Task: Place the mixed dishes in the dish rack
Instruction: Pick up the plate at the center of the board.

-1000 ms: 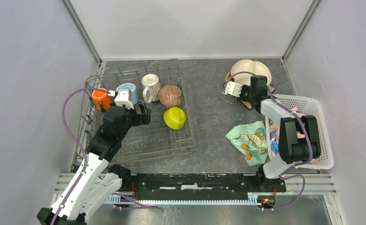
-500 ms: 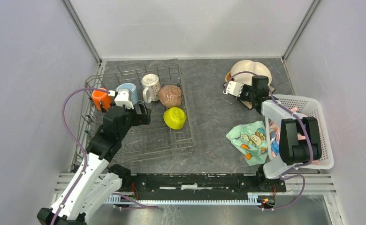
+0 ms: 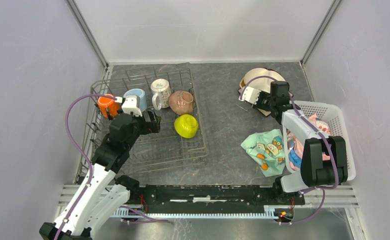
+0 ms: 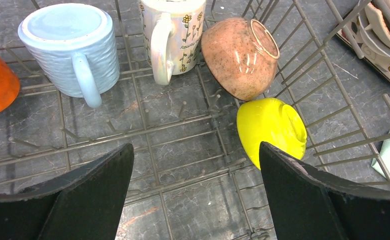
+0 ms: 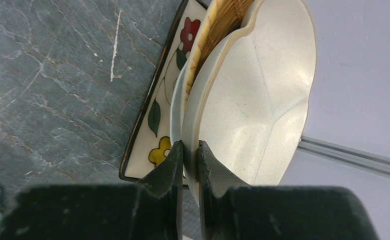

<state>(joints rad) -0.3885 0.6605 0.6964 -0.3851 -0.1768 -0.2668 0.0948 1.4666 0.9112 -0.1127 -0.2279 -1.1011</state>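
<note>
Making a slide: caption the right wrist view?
Right hand pinching the rim of the cream sectioned plate, beside a flowered plate.

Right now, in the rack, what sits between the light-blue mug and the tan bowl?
The white patterned mug sits there, in one row with the light-blue mug and the tan bowl. The left wrist view shows it most clearly.

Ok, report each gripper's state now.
Left gripper: open, holding nothing, over the grey wire dish rack.
Right gripper: shut on the rim of the cream three-section plate.
</note>
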